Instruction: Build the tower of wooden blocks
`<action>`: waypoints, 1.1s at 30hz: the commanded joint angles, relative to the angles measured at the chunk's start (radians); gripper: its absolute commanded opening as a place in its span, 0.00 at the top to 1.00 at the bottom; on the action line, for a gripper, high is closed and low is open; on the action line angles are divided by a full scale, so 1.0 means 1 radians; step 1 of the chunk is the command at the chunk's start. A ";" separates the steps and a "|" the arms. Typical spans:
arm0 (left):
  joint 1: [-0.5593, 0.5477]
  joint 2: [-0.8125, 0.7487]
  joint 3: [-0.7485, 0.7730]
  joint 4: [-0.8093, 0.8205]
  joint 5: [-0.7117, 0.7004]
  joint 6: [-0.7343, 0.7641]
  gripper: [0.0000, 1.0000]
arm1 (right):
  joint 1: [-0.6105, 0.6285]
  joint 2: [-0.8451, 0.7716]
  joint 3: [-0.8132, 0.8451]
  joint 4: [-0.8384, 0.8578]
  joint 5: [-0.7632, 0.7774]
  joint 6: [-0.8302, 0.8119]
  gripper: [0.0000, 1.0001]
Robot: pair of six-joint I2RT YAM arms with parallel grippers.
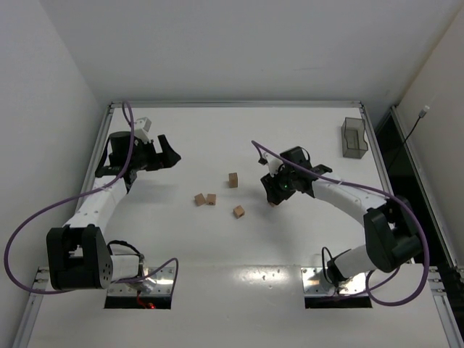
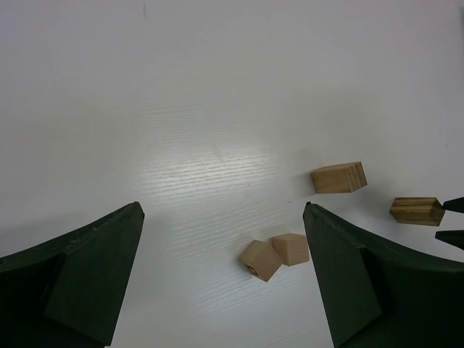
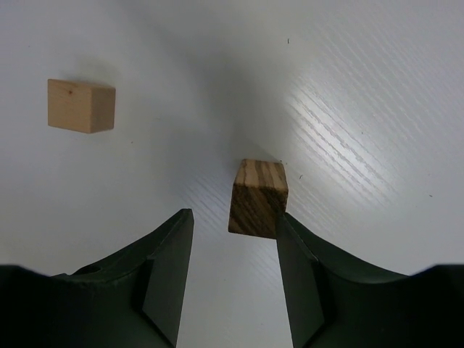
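Note:
Several small tan wood blocks lie loose on the white table; no tower stands. In the top view, one block (image 1: 233,179) lies mid-table, a touching pair (image 1: 205,199) lies left of it, and another (image 1: 238,211) lies nearer. My right gripper (image 1: 273,197) is open and low over a dark-grained block (image 3: 258,197), which sits between the fingertips close against the right finger (image 3: 301,254). My right gripper (image 3: 233,217) holds nothing. My left gripper (image 1: 172,152) is open and empty at the table's left. In its wrist view (image 2: 222,210) it faces the pair (image 2: 275,255).
A translucent grey bin (image 1: 354,138) stands at the back right. The table's raised rim (image 1: 239,104) runs along the far edge. Another block (image 3: 81,106) lies to the upper left in the right wrist view. Two more blocks (image 2: 338,177) (image 2: 416,211) show beyond the pair.

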 commanded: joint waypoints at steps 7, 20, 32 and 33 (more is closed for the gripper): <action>0.006 -0.004 0.011 0.049 0.017 0.000 0.10 | 0.006 -0.087 -0.022 0.011 -0.028 -0.007 0.54; 0.006 -0.004 0.002 0.058 0.026 0.000 0.09 | 0.006 -0.081 0.005 -0.009 0.044 0.002 0.54; 0.006 -0.004 0.002 0.058 0.017 0.009 0.09 | 0.006 0.011 0.033 -0.009 0.015 0.002 0.54; 0.006 -0.004 0.002 0.058 0.017 0.010 0.09 | 0.006 0.011 0.033 0.001 0.015 0.002 0.54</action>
